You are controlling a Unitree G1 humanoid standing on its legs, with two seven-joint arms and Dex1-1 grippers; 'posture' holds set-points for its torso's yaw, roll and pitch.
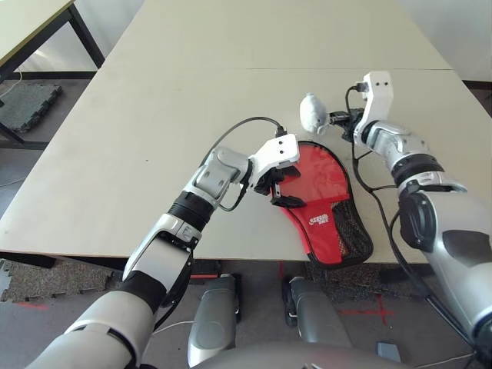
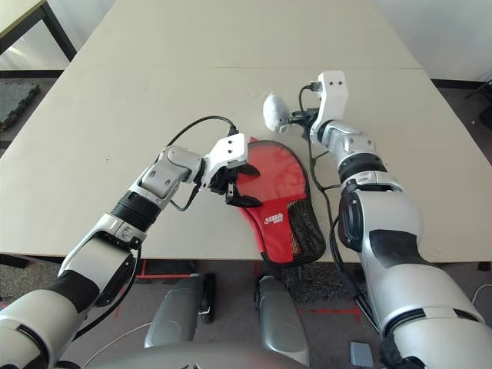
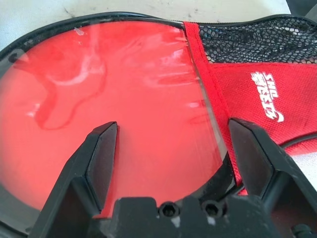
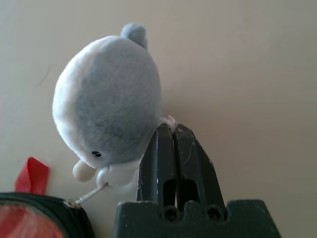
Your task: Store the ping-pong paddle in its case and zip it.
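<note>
Left gripper [image 3: 174,124] is wide open above the case [image 1: 321,196], which lies over the tabletop's [image 1: 184,115] near edge. Right gripper [image 4: 172,128] is clenched beside the toy [image 4: 111,99]; I cannot tell if it pinches it.

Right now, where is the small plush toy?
In the left eye view, the plush toy is on the robot's right, just beyond the case, beside the right claw.
</note>
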